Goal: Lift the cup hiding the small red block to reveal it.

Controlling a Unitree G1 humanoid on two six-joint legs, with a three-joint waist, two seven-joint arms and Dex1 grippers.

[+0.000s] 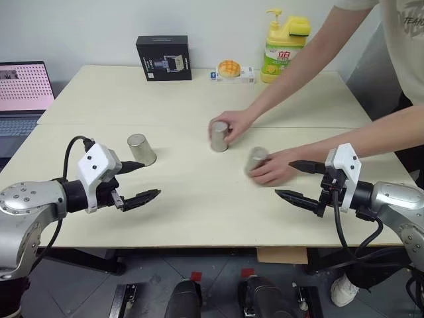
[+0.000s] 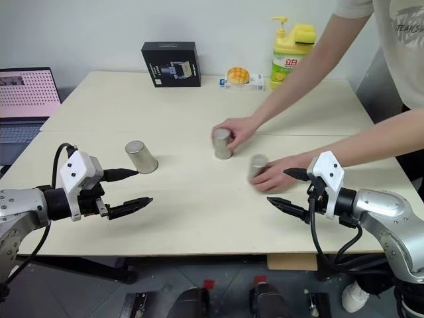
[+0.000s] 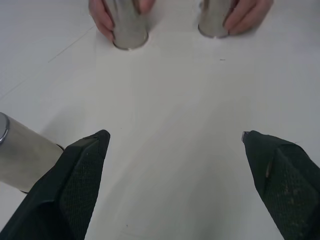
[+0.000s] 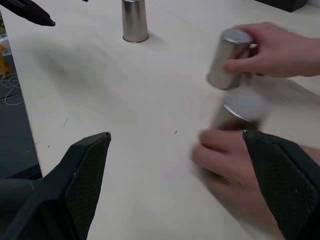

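Your left claw point(image 1: 140, 180) hangs released above the counter point(image 1: 199, 218) near its front edge, and just beyond it one steel cup point(image 1: 141, 149) stands upside down on its own, toward the counter's left side. At mid-counter a person's hand point(image 1: 233, 126) grips a second cup point(image 1: 219, 136), and a little nearer the front and to the right the person's other hand point(image 1: 275, 167) covers a third cup point(image 1: 256, 159). Your right claw point(image 1: 299, 180) hovers spread wide and holding nothing beside that hand, near the front right corner; you cannot tell which cup hides the small red block.
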